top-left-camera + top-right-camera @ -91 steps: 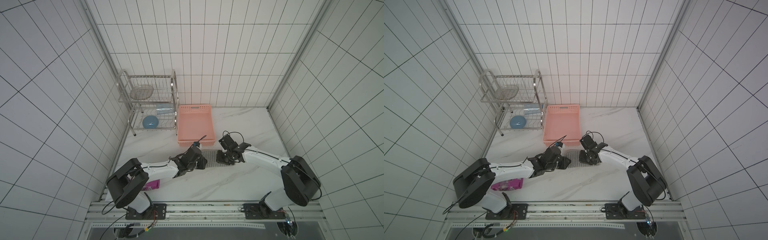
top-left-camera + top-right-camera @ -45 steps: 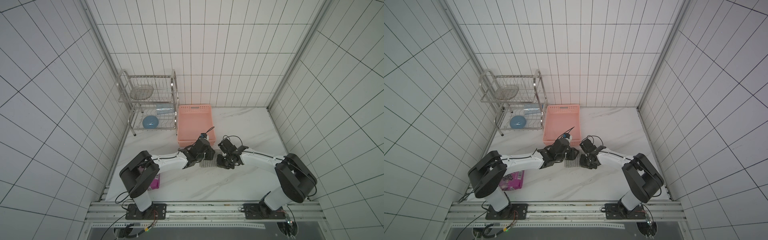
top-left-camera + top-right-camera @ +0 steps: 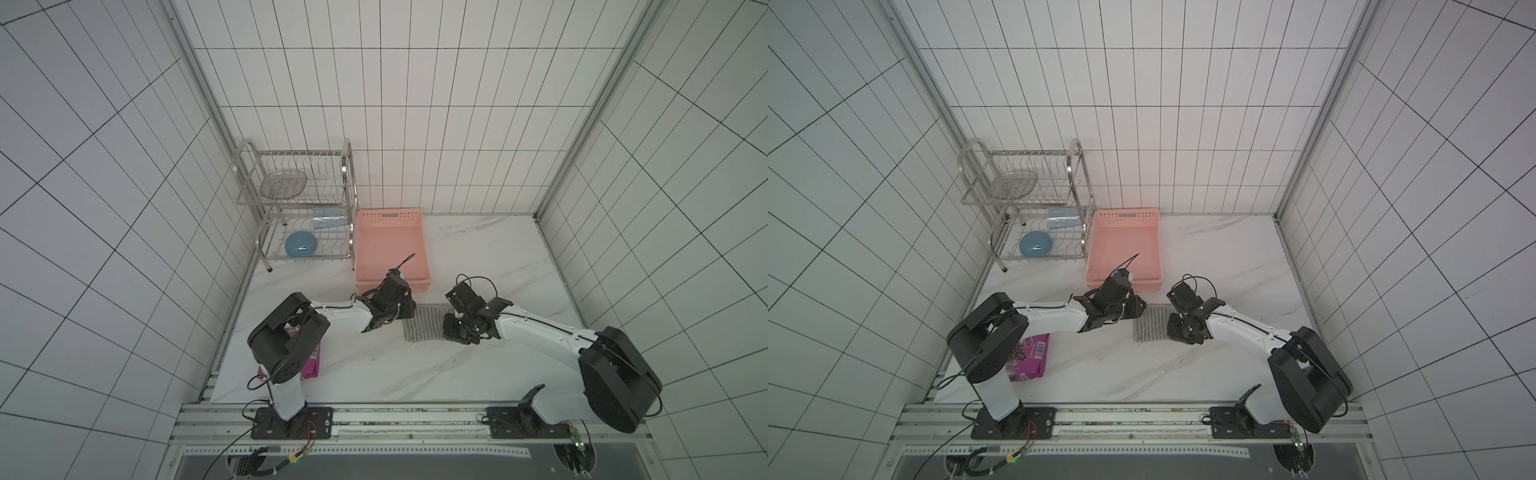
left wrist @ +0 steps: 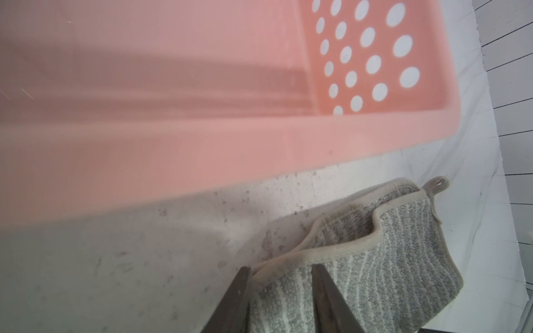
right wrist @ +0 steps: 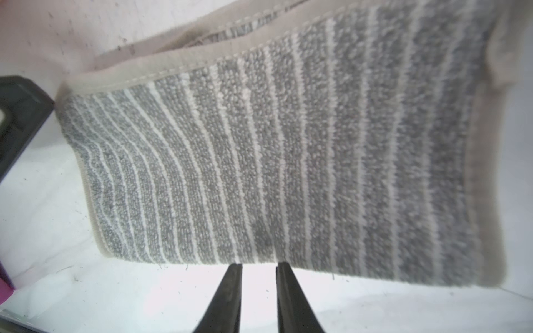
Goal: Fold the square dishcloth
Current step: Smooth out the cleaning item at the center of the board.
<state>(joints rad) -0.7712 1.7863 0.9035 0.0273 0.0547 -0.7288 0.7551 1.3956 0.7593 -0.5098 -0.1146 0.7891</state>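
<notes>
Both top views: square dishcloth (image 3: 427, 327) lies folded flat on marble table (image 3: 490, 257), just beside pink basket (image 3: 390, 215); open tabletop to its right and front
Left wrist: left gripper (image 4: 279, 272) part-open astride the beige-hemmed corner, can't tell if it's pinching; two fluffy layers, wavy hem
Right wrist: right gripper (image 5: 256, 266) narrowly open, empty, tips at the cloth's edge; grey ribbed pile, whitish stripes

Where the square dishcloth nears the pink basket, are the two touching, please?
Apart. The left wrist view shows a strip of bare table between the square dishcloth and the pink basket.
</notes>
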